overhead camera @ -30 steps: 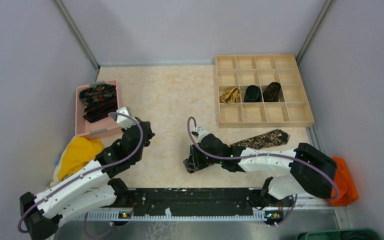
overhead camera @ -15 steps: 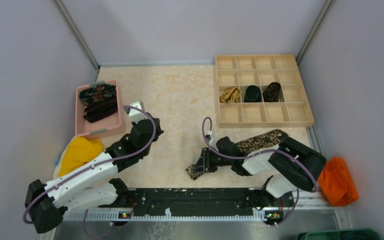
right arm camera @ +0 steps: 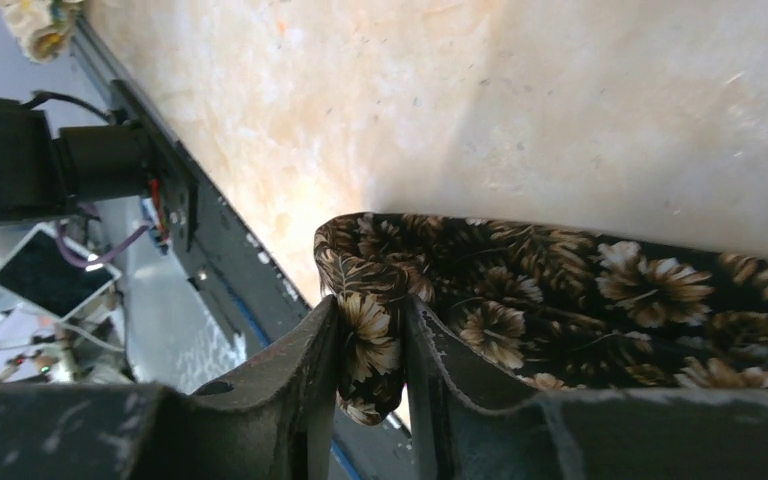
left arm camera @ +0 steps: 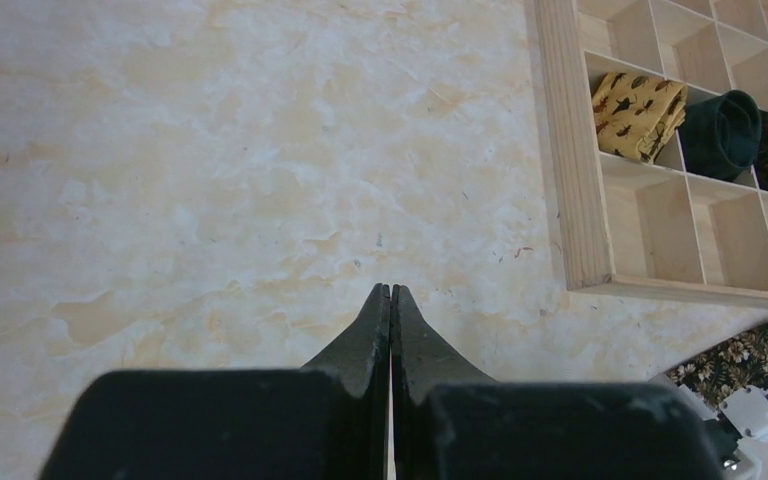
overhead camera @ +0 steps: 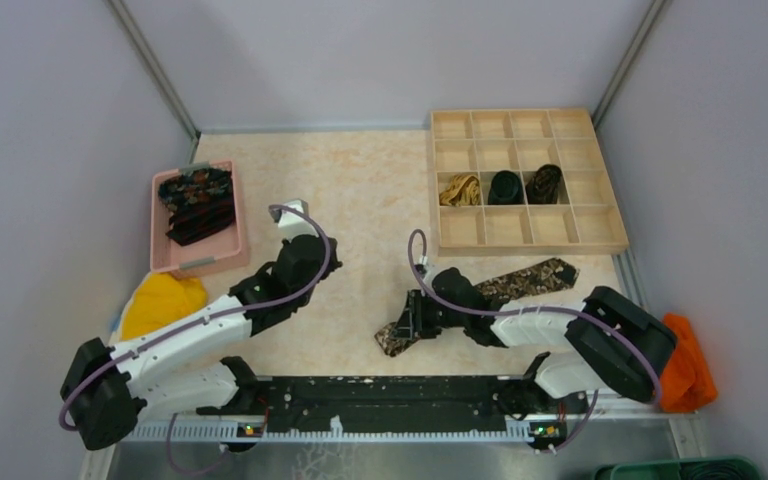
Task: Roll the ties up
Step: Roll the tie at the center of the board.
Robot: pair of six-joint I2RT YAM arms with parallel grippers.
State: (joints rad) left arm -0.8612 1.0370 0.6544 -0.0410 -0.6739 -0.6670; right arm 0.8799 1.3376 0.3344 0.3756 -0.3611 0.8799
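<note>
The right arm [overhead camera: 550, 325] hides the middle of the floral tie [overhead camera: 530, 278] in the top view; its folded end, lower centre near the desk [overhead camera: 360, 190] front edge, is pinched by the right end effector [right arm camera: 370, 340]. The left end effector [left arm camera: 391, 295] is pressed together over open desk. Upper right, the wooden organizer [overhead camera: 435, 180] holds three rolled ties [overhead camera: 505, 186]; the pink tray [overhead camera: 157, 225], left, holds heaped ties [overhead camera: 197, 203].

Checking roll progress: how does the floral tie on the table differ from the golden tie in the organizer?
The floral tie lies stretched on the table; the golden tie sits bundled in an organizer compartment. The floral tie is dark with pale flowers, the golden tie yellow with dark marks. The right gripper pinches the floral tie's end; nothing touches the golden tie. Both are printed.
</note>
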